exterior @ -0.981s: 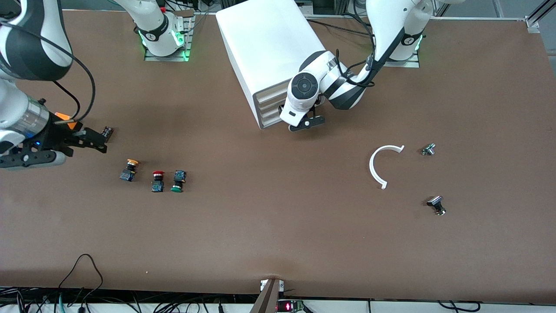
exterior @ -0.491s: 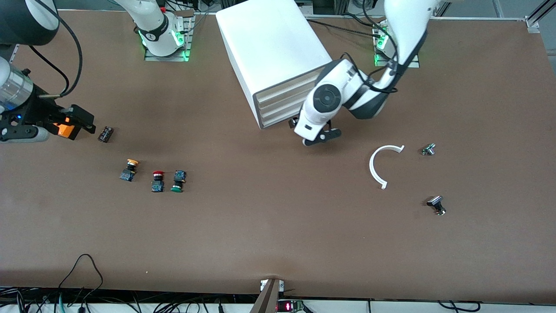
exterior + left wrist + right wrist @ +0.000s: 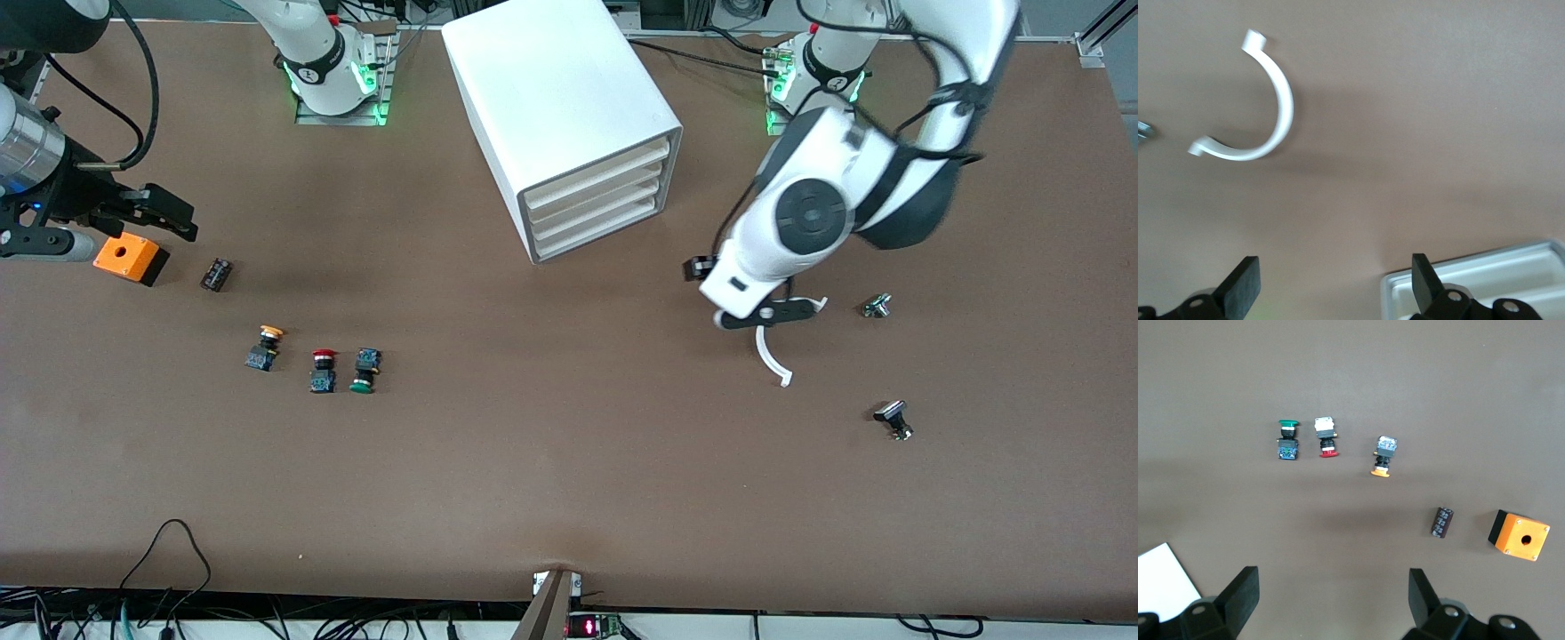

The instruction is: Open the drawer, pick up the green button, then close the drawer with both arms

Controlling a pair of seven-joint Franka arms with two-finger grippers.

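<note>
Button: the green-capped button lies on the bare table toward the right arm's end, beside the red-capped button and yellow-capped button — none of them in a drawer.
Drawer: all four cream fronts of the white cabinet sit flush; the drawer is closed.
Left gripper: the left gripper hangs over the white curved clip, fingers spread, holding nothing.
Right gripper: the right gripper hovers by the orange box and the small black connector, fingers parted and empty.
Risk: three near-identical buttons stand close together — a slightly off descent could seize the red one or knock the green cap over.
Risk, drawers: four alike; a pull on the wrong front, or a one-sided tug, could drag the whole cabinet.
</note>
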